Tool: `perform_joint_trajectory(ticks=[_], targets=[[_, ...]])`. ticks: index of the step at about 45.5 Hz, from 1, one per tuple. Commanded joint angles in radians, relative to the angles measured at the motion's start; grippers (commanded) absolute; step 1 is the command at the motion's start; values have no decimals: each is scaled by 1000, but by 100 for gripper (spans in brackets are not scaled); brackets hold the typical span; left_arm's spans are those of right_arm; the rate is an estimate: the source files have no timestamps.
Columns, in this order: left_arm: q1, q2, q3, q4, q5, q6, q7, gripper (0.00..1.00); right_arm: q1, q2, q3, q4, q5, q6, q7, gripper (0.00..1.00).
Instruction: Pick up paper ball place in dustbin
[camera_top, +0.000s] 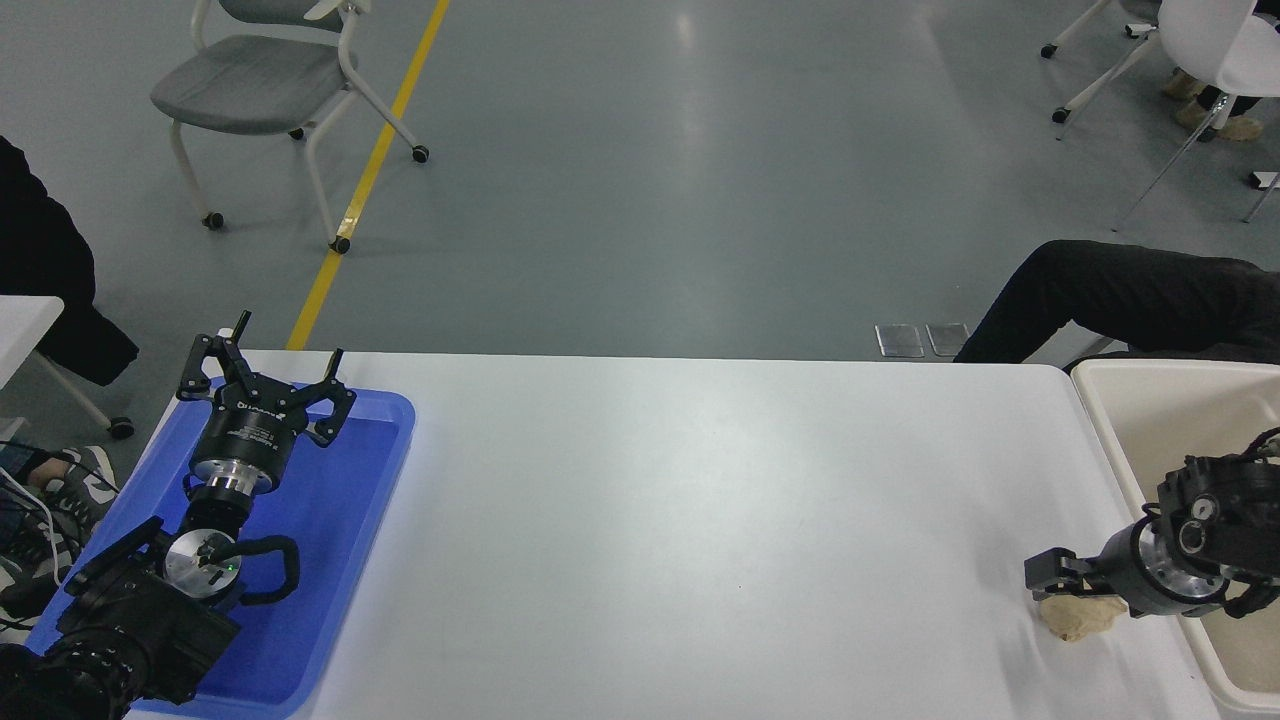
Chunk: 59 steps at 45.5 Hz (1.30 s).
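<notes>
The white table (700, 500) stood on a grey floor. Near its right front edge lay the paper ball (1078, 618), with the right gripper (1062, 588) low over it; whether its fingers pinched the paper could not be told. The left gripper (262, 385) hung spread over the blue tray (340, 560). Further right stood the dustbin (1110, 420).

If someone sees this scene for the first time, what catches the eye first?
The bright blue tray at the table's left, with the parked left gripper open above it. At the right edge, the right gripper sits low over the tan paper ball, beside the cream dustbin.
</notes>
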Motion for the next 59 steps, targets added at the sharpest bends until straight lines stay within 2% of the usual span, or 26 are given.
perform_joint_trajectory(ticks=[1, 5, 9, 13, 14, 15, 16, 27, 36, 44, 59], targets=[[0, 0, 0, 0, 0, 0, 0, 100, -40, 35, 7, -37, 0, -55, 2, 94], [0, 0, 0, 3, 0, 0, 0, 100, -47, 41, 7, -39, 5, -69, 3, 76], [0, 0, 0, 0, 1, 0, 0, 100, -50, 43, 7, -42, 3, -75, 3, 48], [0, 0, 0, 0, 0, 0, 0, 100, -51, 43, 7, -42, 1, -74, 3, 35], [0, 0, 0, 0, 1, 0, 0, 100, -50, 43, 7, -40, 3, -72, 3, 26], [-2, 0, 0, 3, 0, 0, 0, 100, -50, 43, 7, -40, 3, -72, 3, 10], [0, 0, 0, 0, 0, 0, 0, 100, -50, 43, 5, -40, 1, -72, 3, 0], [-2, 0, 0, 0, 1, 0, 0, 100, -5, 18, -4, -22, 5, -54, 3, 0], [-2, 0, 0, 0, 0, 0, 0, 100, 164, -87, -70, 88, 5, 18, 2, 0], [-3, 0, 0, 0, 0, 0, 0, 100, 432, -155, -260, 214, 17, 43, 2, 0], [-3, 0, 0, 3, 0, 0, 0, 100, 983, -123, -646, 392, 44, 129, 2, 0]])
